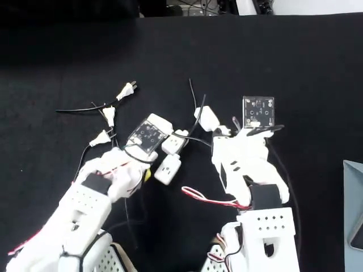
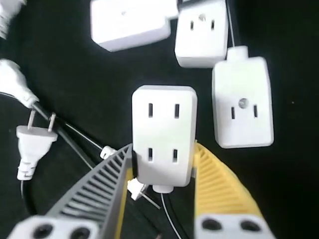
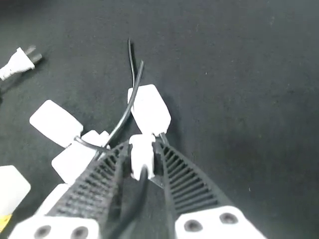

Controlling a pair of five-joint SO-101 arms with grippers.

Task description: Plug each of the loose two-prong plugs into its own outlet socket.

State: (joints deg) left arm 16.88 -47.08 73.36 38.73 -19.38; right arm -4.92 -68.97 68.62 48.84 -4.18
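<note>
Left wrist view shows left gripper [image 2: 162,149] clamping outlet block [image 2: 164,114]; right gripper [image 3: 142,147] pinches plug [image 3: 141,162].

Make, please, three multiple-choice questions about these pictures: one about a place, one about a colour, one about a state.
1. Where do the three loose plugs lie?
A) on the left arm's side of the outlet blocks
B) beyond the right arm
C) on top of the blocks

2. The left gripper is shut on an outlet block; what colours are its fingers?
A) grey and yellow
B) both black
C) red and blue

3. What is the right gripper's state?
A) wide open
B) shut on a white plug
C) shut on nothing

Answers: 1 A, the high view shows them there; 2 A, the left wrist view shows one of each colour; 3 B, both fingers press the plug.
</note>
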